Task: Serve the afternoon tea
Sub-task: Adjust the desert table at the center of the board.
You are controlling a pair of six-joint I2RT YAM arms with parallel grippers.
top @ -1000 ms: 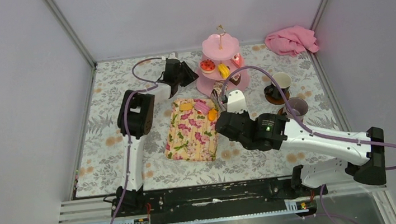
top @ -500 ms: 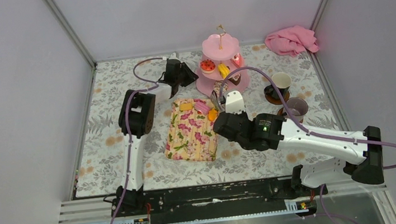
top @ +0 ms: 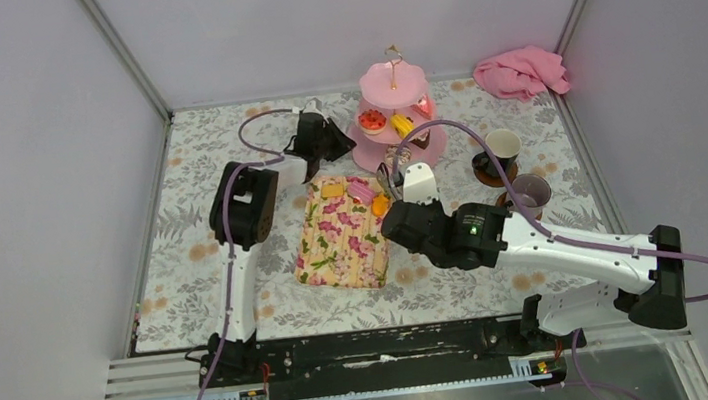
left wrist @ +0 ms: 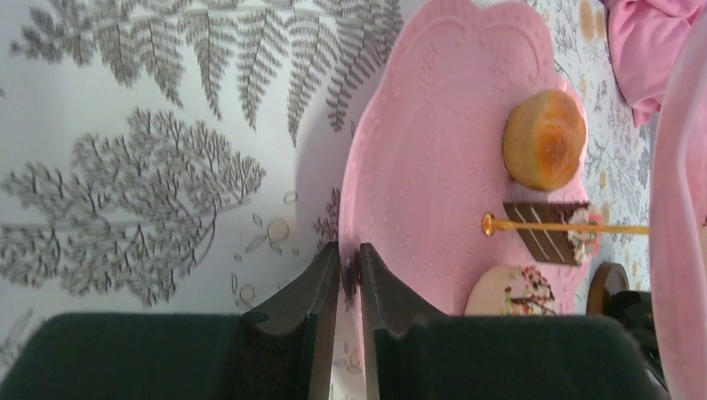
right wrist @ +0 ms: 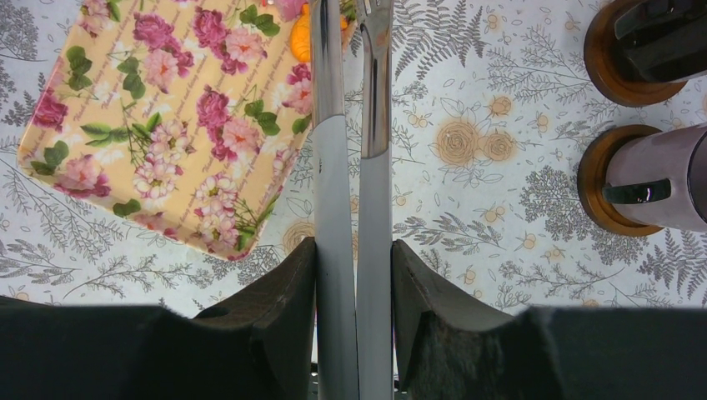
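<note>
1. steady the pink stand (left wrist: 442,167), at the far middle of the table (top: 181,220), with the left hand (left wrist: 348,271), pinched narrow on what looks like its bottom rim.
2. work the tongs (right wrist: 329,167) clamped in the right hand (right wrist: 354,250), blades nearly together.
3. hold the tips by the bottom tier of the stand.
4. squeeze lightly, lift straight up, swing clear of the grey mug (right wrist: 659,179).

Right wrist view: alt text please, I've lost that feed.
The right gripper clamps metal tongs whose tips reach past an orange cake at the edge of the floral tray. A black mug and a grey mug stand on wooden coasters at right.
</note>
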